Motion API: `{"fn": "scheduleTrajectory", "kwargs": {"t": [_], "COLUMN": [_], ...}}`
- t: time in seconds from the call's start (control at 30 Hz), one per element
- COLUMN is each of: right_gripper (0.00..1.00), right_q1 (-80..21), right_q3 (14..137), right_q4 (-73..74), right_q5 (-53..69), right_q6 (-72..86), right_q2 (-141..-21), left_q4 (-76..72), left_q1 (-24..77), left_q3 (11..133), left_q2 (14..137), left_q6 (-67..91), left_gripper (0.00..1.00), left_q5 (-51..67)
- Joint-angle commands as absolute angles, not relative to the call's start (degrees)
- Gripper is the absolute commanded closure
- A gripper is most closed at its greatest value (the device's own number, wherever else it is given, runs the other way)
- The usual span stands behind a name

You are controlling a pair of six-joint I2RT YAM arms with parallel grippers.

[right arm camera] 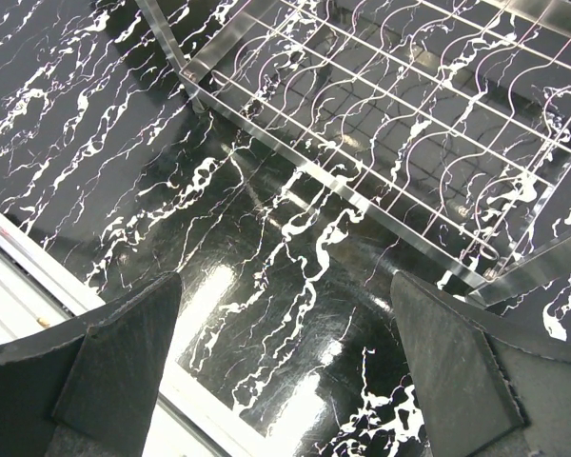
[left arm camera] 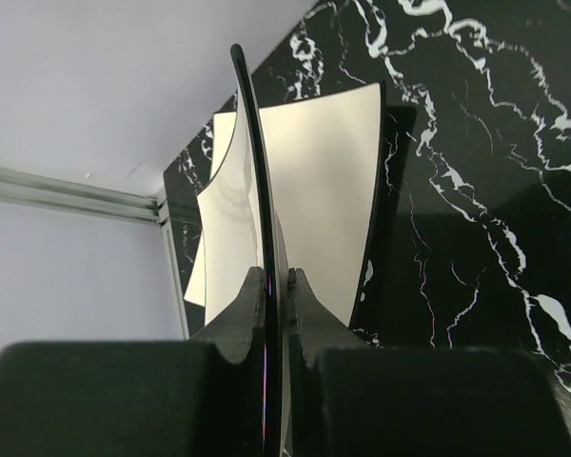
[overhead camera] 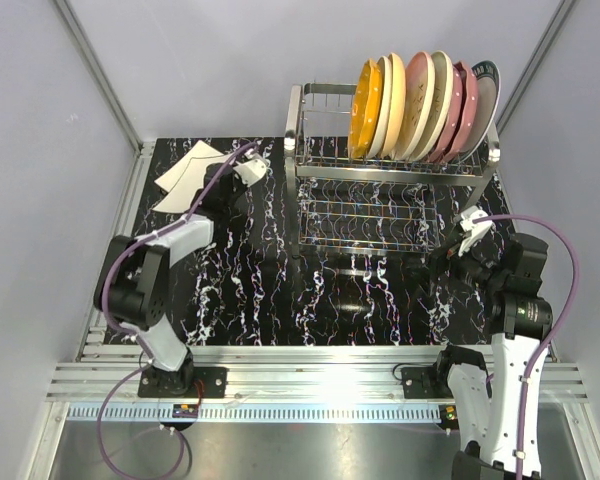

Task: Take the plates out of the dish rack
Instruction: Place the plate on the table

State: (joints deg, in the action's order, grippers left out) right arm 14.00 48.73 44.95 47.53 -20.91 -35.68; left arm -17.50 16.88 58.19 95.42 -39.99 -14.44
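No lettering, number, brand or sign can be read clearly in any view. A small dark tag (overhead camera: pixel 187 409) with an orange spot, at five o'clock from the left arm's base (overhead camera: pixel 172 378), is too small to make out. The plates (overhead camera: pixel 420 105) show only patterns, save for lettering on the dark rim of the rightmost one in the rack.

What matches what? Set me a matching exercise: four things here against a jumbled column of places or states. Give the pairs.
1 left hand
2 right hand
3 yellow-orange plate
4 white plates

A flat on the table, far left corner
B open, empty, by the rack's lower tier
C shut on a dark-rimmed plate's edge
D upright, leftmost in the rack

Pairs: 1-C, 2-B, 3-D, 4-A
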Motion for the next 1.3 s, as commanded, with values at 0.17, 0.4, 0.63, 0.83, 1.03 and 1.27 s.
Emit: {"fn": "scheduleTrajectory", "kwargs": {"t": [0.17,0.4,0.63,0.83,1.03,1.27], "right_gripper": [0.00,0.00,0.00,0.00,0.00,0.00], "right_q1": [14.2,14.2,14.2,14.2,14.5,14.5], "right_q3": [51.1,51.2,51.3,51.5,51.6,51.6], "right_q4": [45.3,45.4,45.5,45.6,45.8,45.7], "right_q5": [48.2,48.0,47.7,47.6,47.4,47.4], "right_q6": [-22.2,-22.5,-22.8,-22.9,-22.9,-22.9], "right_q2": [-37.0,-37.9,-38.8,-39.6,-40.2,-40.3], "left_q4": [-35.9,-37.1,-38.5,-38.7,-39.3,-40.0], "left_q1": [15.6,14.9,14.1,12.6,12.1,12.1], "left_q3": [67.2,70.5,73.0,74.3,73.6,71.8], "left_q2": [102.5,108.2,112.8,114.9,117.0,118.3], "left_q6": [-51.1,-54.5,-58.4,-59.6,-59.4,-58.3], "left_gripper": [1.00,1.00,1.00,1.00,0.99,0.60], "left_q5": [-12.0,-9.8,-7.2,-4.5,-3.7,-4.7]}}
